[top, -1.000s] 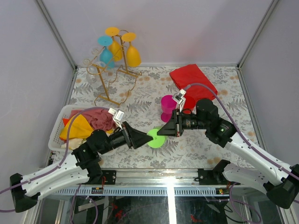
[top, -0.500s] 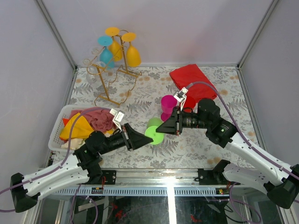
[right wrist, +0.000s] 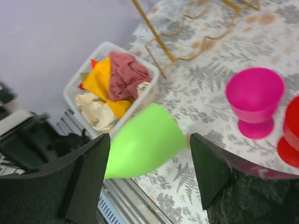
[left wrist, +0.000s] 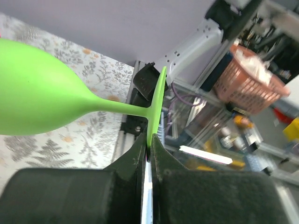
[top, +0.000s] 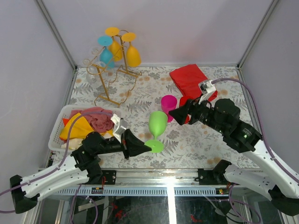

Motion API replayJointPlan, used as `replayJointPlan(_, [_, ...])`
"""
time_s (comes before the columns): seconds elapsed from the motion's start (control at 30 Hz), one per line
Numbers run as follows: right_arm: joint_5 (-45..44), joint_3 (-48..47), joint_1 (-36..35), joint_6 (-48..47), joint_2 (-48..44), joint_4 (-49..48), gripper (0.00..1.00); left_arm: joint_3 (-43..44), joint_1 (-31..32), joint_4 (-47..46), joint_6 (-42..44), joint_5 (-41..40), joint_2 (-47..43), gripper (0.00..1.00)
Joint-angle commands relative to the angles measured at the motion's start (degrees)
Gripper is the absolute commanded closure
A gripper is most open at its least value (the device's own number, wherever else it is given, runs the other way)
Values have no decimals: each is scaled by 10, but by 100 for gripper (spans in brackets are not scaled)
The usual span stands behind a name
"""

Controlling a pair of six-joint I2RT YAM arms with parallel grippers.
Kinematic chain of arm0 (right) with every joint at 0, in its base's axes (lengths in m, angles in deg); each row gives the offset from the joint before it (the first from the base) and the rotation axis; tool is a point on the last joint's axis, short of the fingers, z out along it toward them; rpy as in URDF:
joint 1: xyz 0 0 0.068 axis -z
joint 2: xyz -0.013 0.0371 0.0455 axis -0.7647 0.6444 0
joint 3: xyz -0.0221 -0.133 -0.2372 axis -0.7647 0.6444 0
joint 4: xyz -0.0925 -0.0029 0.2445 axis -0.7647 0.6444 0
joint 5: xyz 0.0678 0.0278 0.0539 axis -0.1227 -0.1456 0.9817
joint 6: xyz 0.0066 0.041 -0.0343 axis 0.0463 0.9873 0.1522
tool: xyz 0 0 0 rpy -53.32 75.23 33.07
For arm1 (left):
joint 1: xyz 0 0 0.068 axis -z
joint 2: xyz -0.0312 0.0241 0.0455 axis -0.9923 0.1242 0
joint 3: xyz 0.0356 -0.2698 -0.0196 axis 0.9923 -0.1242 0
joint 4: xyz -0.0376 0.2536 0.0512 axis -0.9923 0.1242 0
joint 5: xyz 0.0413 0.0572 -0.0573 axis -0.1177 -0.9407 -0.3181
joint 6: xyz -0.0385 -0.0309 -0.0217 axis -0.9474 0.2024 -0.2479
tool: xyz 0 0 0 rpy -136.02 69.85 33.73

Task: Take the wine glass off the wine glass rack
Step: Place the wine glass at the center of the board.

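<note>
Now grips the green wine glass (top: 158, 123) by the edge of its foot with the left hand (top: 147, 148), pinched fully shut on the thin disc. Holds it over the counter (top: 196, 140) at 6 o'clock, bowl leaning toward 12. Keeps nothing in the right hand (top: 175, 113), spread wide at 2 o'clock from the glass, just beside a pink cup (top: 168, 102) and a red cup (right wrist: 292, 135). Leaves the gold wire rack (top: 108, 79) far off at 11 o'clock, three coloured glasses (top: 133, 56) hanging upside down on it. Shows a white basket (top: 55, 133) of cloths at 9 o'clock and a red cloth (top: 191, 79) at 1.
</note>
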Motion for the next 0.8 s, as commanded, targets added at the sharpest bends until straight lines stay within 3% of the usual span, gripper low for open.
replayJointPlan(0.0, [-72,0,7,-5,16,36,23,2,3,-4,187,94,-29,100])
replayJointPlan(0.2, [273,22,126,76,64,-67,16,-31,3,-8,254,146,-75,100])
replayJointPlan(0.37, [413,50,148,125,78,-192,15,-31,2,14,258,137,-101,100])
replayJointPlan(0.53, [491,65,148,152,86,-243,15,-27,3,24,255,133,-98,100])
replayJointPlan(0.77, [500,84,148,139,66,-229,16,-18,3,19,237,135,-73,100])
